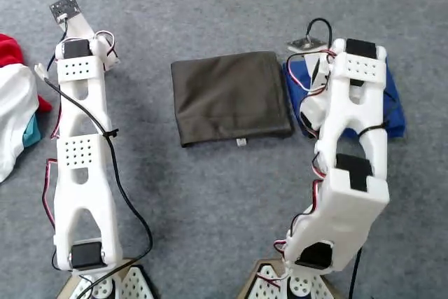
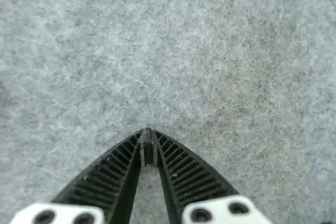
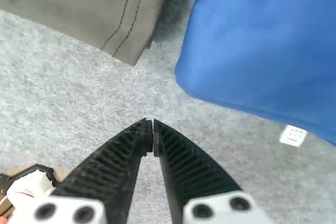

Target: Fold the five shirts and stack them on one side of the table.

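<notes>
- Olive-grey fabric shirt (image 1: 231, 97), folded into a flat rectangle, is laid at the middle of the grey felt surface (image 1: 210, 208); a small white label (image 1: 241, 142) is seen at its near hem.
- A blue folded fabric shirt (image 1: 295, 89) is laid just beside it and is partly covered in the high view by the right arm.
- A loose heap of white cloth (image 1: 14, 117), red cloth (image 1: 10, 50) and teal cloth (image 1: 31, 131) is left at the far left edge of the surface; these are judged to be the three shirts not yet folded.
- Left end effector (image 2: 147, 148): tips are pressed together, nothing is held, and bare felt lies beneath it.
- Right end effector (image 3: 152, 135): tips are closed and empty, over felt near the corners of the olive-grey and blue shirts, touching neither.
- Handling (judged): all cloth is expected to be light, limp and non-fragile; the felt is likely to drag on it, so lifting is preferred over sliding.
- The folded olive-grey shirt is best pinched through all layers at a corner or along a folded edge, ideally at two points, or the fold may open when it is lifted.
- On the heap, only the top white layer should be pinched at a hem or shoulder, so the red and teal pieces are not dragged along.
</notes>
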`<state>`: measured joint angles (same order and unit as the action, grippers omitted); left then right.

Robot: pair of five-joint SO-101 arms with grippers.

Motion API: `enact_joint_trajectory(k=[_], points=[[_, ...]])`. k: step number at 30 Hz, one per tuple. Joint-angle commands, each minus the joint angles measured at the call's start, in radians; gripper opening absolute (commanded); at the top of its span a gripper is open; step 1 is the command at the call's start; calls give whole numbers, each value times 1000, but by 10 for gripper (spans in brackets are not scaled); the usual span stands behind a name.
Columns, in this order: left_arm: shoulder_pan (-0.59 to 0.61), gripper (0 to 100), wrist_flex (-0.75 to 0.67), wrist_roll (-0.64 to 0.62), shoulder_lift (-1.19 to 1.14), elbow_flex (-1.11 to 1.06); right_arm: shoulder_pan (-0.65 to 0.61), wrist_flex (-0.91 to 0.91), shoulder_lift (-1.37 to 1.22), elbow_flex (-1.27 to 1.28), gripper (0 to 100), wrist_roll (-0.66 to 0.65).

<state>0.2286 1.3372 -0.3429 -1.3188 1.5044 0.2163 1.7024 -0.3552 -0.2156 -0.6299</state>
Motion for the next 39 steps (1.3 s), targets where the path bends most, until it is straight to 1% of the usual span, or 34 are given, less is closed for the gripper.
enact_joint_trajectory(k=[1, 3, 5, 8, 11, 14, 17, 19, 21, 22, 24, 28, 32, 34, 37, 39], points=[[-50, 31, 101, 83, 54, 174, -17, -6, 120, 8, 15, 52], [-76, 30, 143, 132, 104, 157, -29, 11, 162, 19, 15, 83], [-104, 30, 212, 124, 167, 163, -31, 28, 194, 42, 15, 109], [-232, 31, 269, 94, 216, 163, -29, 20, 228, 105, 15, 112], [-340, 30, 210, 97, 212, 162, -55, 25, 255, 166, 15, 114], [-387, 30, 109, 91, 150, 127, -104, 21, 259, 243, 15, 112], [-398, 30, 26, 87, 69, 82, -146, -14, 266, 259, 15, 118], [-395, 30, 2, 75, 9, 45, -163, -127, 262, 236, 15, 123], [-383, 29, 6, 64, -15, 76, -199, -235, 259, 228, 15, 198], [-374, 29, 12, 61, -23, 104, -216, -275, 259, 226, 15, 253], [-358, 29, 11, 61, -25, 137, -239, -331, 260, 226, 15, 324], [-354, 30, 8, 61, -26, 140, -242, -434, 234, 277, 15, 341], [-352, 32, 5, 61, -26, 142, -242, -566, 130, 380, 15, 344], [-351, 32, -15, 61, -26, 140, -224, -597, 65, 403, 15, 344], [-349, 32, -35, 61, -26, 124, -180, -591, -7, 377, 15, 344], [-354, 30, -15, 61, -15, 124, -172, -523, 1, 321, 15, 344]])
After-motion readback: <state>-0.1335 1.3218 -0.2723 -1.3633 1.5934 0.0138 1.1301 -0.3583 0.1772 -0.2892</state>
